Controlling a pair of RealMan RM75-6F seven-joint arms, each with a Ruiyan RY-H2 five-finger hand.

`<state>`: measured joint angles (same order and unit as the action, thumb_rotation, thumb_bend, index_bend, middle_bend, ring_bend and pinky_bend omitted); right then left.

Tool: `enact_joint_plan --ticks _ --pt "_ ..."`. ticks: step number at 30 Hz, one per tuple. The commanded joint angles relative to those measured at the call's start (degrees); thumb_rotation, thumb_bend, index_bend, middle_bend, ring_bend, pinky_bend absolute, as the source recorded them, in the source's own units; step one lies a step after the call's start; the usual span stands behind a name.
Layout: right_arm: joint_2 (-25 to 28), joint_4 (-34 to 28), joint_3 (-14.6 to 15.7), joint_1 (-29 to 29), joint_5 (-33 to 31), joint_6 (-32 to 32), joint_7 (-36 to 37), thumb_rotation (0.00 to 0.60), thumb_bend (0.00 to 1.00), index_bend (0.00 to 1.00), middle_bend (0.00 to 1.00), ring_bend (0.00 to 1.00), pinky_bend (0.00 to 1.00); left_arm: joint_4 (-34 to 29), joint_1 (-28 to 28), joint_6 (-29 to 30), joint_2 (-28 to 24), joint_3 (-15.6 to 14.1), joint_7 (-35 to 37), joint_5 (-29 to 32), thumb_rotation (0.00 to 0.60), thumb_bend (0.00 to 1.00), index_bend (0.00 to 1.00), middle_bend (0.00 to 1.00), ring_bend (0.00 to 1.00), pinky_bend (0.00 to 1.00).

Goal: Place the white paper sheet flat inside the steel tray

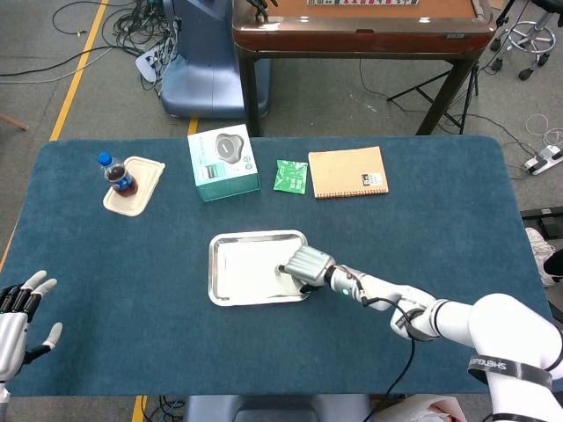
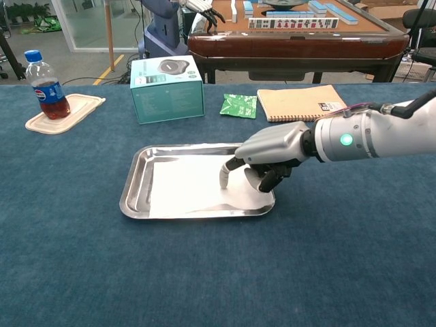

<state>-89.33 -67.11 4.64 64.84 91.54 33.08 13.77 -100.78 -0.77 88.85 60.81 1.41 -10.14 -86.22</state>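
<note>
The steel tray [image 1: 213, 272] [image 2: 129, 197] sits mid-table. The white paper sheet [image 1: 251, 264] [image 2: 184, 187] lies flat inside it, within the rim as far as I can see; its right edge is hidden under my hand. My right hand [image 1: 308, 263] [image 2: 269, 151] hovers over the tray's right end. One finger [image 2: 224, 180] points down and presses the sheet, while the others are curled in and hold nothing. My left hand [image 1: 16, 309] stays at the table's near left corner, fingers spread and empty, far from the tray.
Behind the tray stand a teal box [image 1: 223, 162] [image 2: 167, 88], a green packet [image 1: 290, 176] [image 2: 238, 105] and a brown notebook [image 1: 347, 171] [image 2: 300, 102]. A cola bottle [image 1: 117, 174] [image 2: 46, 85] stands on a cream lid at far left. A wooden table stands beyond.
</note>
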Motion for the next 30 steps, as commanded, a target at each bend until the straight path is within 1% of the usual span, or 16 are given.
enact_joint_plan --ticks 1,18,30 --pt "-0.55 0.65 -0.38 0.16 -0.13 -0.16 0.31 0.369 1.00 0.25 1.00 1.00 1.00 0.04 0.00 -0.02 -0.01 0.01 -0.01 0.05 0.600 0.31 0.20 0.12 0.15 0.11" --pt "-3.26 3.42 -1.65 1.00 -0.68 -1.38 0.47 0.370 1.00 0.25 1.00 1.00 1.00 0.70 0.06 -0.36 0.07 -0.09 0.65 0.44 0.600 0.31 0.20 0.12 0.15 0.11" --pt "-1.81 0.86 -1.69 -0.10 -1.16 -0.32 -0.76 0.371 1.00 0.25 1.00 1.00 1.00 0.93 -0.16 -0.67 0.26 -0.11 0.85 0.27 0.600 0.31 0.20 0.12 0.15 0.11"
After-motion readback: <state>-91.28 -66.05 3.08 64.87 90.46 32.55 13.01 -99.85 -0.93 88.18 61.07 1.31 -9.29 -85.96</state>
